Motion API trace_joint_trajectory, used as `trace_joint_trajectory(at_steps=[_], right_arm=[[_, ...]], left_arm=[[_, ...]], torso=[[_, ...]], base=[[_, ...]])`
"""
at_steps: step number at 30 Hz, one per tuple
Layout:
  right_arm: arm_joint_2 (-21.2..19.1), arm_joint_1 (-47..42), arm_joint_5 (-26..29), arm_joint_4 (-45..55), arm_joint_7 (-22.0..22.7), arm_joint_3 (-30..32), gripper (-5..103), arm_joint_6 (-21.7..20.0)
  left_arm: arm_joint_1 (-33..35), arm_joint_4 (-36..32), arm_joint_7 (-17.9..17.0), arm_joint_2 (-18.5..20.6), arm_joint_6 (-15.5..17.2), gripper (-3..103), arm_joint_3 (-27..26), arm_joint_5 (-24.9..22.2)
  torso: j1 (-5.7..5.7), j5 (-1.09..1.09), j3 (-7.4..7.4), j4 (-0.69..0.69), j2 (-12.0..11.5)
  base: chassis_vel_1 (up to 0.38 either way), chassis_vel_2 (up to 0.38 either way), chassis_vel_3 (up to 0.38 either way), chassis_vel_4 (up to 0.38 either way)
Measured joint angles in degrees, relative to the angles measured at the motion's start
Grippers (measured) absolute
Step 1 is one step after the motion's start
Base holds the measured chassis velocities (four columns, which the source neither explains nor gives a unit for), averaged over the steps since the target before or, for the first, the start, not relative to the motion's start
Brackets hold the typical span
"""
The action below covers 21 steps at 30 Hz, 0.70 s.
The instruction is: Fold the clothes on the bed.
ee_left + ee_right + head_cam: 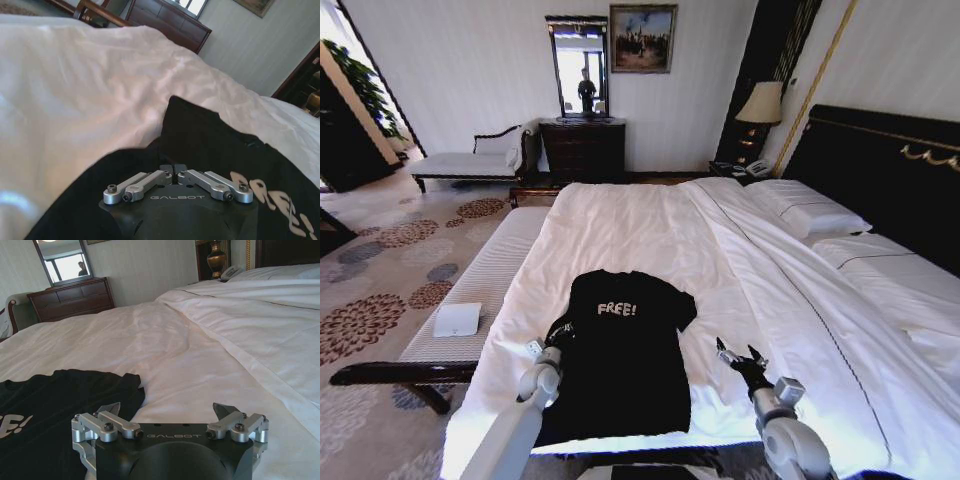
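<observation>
I count one black T-shirt (620,350) on the bed (650,230), two white pillows (810,212) up by the dark headboard (890,170), and my two grippers at the near edge. The shirt lies flat on the white duvet near the foot-side corner closest to me, face up with its white lettering (616,309) readable from my side. Its long axis runs from the hem at the near edge toward the collar, which points away from me toward the dresser (582,150) against the far wall; the sleeves spread out to either side.

My left gripper (560,331) sits at the shirt's left sleeve, and in the left wrist view its fingers (167,170) are pressed together right at the black fabric; I can't tell whether cloth is pinched between them. My right gripper (738,355) hovers over bare sheet just beside the shirt's right edge, its fingers (224,410) spread wide and holding nothing.
</observation>
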Motion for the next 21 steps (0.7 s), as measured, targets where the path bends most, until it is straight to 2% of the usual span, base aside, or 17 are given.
trace_joint_trajectory(at_steps=[11, 21], right_arm=[[0.6, -0.2, -0.2, 0.5, -0.2, -0.5, 100, 0.0], [0.6, -0.4, 0.3, 1.5, -0.2, -0.8, 100, -0.2]], left_arm=[[-5.2, -1.1, -2.1, 4.4, 1.5, 0, -2.0, -3.8], [-11.2, 4.4, -1.9, 8.7, 1.7, 0, -2.9, -6.7]], torso=[[0.00, 0.00, 0.00, 0.00, 0.0], [0.00, 0.00, 0.00, 0.00, 0.0]], base=[[0.000, 0.000, 0.000, 0.000], [0.000, 0.000, 0.000, 0.000]])
